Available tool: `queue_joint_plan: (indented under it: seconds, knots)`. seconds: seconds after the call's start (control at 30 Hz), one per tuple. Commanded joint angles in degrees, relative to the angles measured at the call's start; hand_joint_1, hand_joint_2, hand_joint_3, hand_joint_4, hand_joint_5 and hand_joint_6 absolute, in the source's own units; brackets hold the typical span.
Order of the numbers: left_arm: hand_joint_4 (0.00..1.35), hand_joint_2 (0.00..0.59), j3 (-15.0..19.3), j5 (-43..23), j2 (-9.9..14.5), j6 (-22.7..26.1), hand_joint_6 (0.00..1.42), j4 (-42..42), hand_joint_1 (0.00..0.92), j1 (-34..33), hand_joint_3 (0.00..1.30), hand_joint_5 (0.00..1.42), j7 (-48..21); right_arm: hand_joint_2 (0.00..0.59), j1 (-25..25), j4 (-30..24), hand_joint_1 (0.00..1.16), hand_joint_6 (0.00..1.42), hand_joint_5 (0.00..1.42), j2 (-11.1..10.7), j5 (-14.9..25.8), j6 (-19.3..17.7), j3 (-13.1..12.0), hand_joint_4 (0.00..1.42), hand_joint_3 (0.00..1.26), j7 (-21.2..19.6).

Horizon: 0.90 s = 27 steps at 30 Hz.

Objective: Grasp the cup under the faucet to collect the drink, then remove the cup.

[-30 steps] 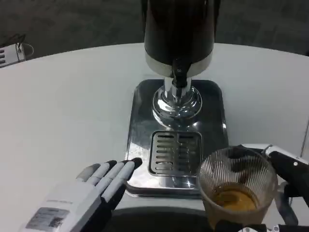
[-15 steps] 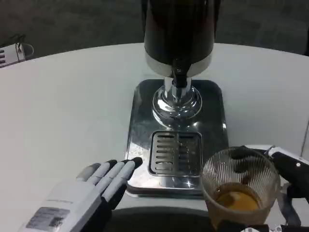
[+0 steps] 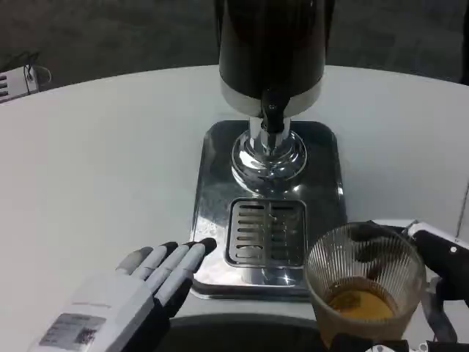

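- The cup (image 3: 364,287), a ribbed clear glass, sits at the lower right of the head view, off the drip grille (image 3: 267,232) and well clear of the faucet (image 3: 272,117).
- The cup contains a shallow layer of amber drink, so collection appears complete.
- The right robot hand (image 3: 432,282) wraps the cup from the right side; dark fingers show through the glass wall. It holds the cup.
- The left robot hand (image 3: 135,293) is held above the tabletop (image 3: 95,161), fingers extended and slightly spread, tips toward the near-left corner of the steel base tray (image 3: 212,183). It holds nothing.
- The dispenser (image 3: 271,51) stands upright on the tray; no liquid visibly flows from the faucet.
- Status: grasp and fill are judged done, and removal is largely done. Whether the cup rests on the tabletop cannot be determined.
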Motion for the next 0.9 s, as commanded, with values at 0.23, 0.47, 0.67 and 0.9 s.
queue_joint_plan:
  seconds: [0.23, 0.47, 0.67, 0.9]
  knots:
    - [0.00, 0.064, 0.8, -0.8, 0.6, -0.3, 0.00, -0.7, 0.000, 0.9, 0.00, 0.00, -0.6, 0.194, -0.1, -1.4, 0.95, 1.40, 1.41, 0.5, 1.1, -2.4, 0.0, 1.40, 1.16, -0.9]
    - [0.00, 0.064, 1.0, -1.0, 0.7, -0.6, 0.00, -0.8, 0.000, 1.2, 0.00, 0.00, -0.4, 0.194, 0.1, -1.8, 0.95, 1.40, 1.41, 0.8, 1.0, -2.4, -0.2, 1.40, 1.16, -0.8]
    - [0.00, 0.064, 1.1, -1.2, 0.8, -0.8, 0.00, -1.0, 0.000, 1.4, 0.00, 0.00, -0.3, 0.194, 0.2, -2.1, 0.95, 1.40, 1.41, 1.0, 1.1, -2.4, -0.4, 1.40, 1.16, -0.8]
    - [0.00, 0.064, 1.2, -1.3, 0.8, -0.9, 0.00, -1.3, 0.000, 1.6, 0.00, 0.00, -0.4, 0.194, 0.7, -2.4, 0.95, 1.40, 1.41, 1.0, 1.3, -2.4, -0.7, 1.40, 1.16, -0.7]
